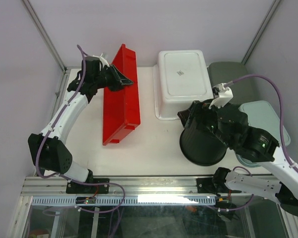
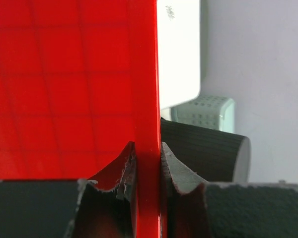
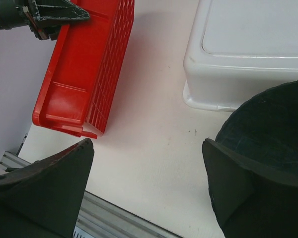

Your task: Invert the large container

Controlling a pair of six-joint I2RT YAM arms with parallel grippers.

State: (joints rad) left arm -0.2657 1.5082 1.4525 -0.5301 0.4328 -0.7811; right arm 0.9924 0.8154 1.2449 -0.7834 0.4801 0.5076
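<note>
The big red container (image 1: 121, 96) sits on the left part of the desk (image 1: 154, 144), tipped up on one long side. Its long way runs from the back toward the front, and its open side seems to face left. The left fingers (image 1: 121, 79) are pinched tight on its top wall, so the flip looks half done. Next it must roll over until the open side lies flat. The right fingers (image 3: 44, 188) are wide open and hold nothing.

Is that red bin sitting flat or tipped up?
Tipped on its long side: the red bin stands on edge, left claw pinching its rim.
</note>
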